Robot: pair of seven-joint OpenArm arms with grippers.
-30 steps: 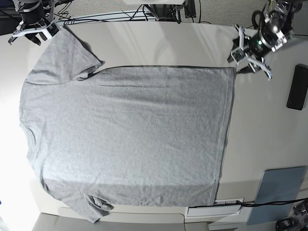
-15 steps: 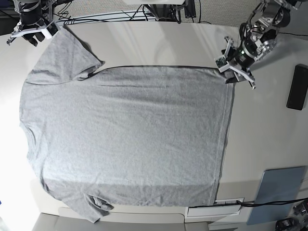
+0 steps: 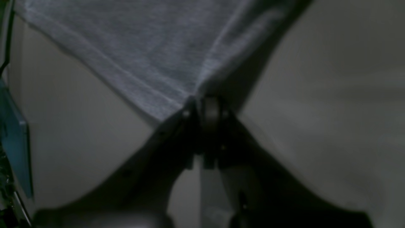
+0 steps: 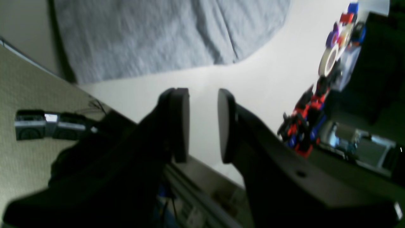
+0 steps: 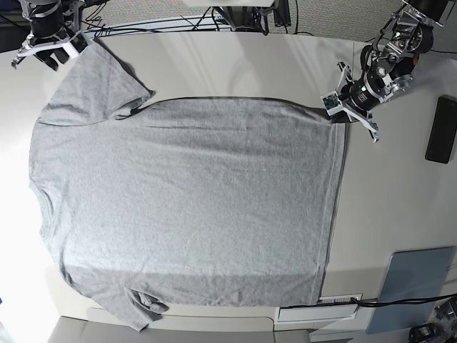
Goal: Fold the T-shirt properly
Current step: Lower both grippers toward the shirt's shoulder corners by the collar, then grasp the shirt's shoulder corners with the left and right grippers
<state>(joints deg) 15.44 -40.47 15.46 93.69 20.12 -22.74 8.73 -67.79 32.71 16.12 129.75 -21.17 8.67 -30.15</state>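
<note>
The grey T-shirt (image 5: 186, 200) lies spread flat on the table, plain side up, neck at the left and hem at the right. My left gripper (image 5: 343, 108) is at the hem's top right corner. In the left wrist view the left gripper (image 3: 202, 106) is shut on that corner of the T-shirt (image 3: 152, 47), with the cloth pinched at the tips. My right gripper (image 5: 46, 44) hovers at the top left, just beyond the upper sleeve (image 5: 93, 86). In the right wrist view the right gripper (image 4: 202, 123) is open and empty, with the sleeve (image 4: 152, 38) ahead of it.
A black flat device (image 5: 441, 130) lies at the right edge. A blue-grey pad (image 5: 415, 284) lies at the lower right, with a white box (image 5: 318, 312) at the front edge. Cables run along the back. Tape rolls and coloured items (image 4: 335, 57) stand off the table.
My left gripper has moved left from beyond the hem onto the top right corner and has shut on it. The right gripper has stayed in place.
</note>
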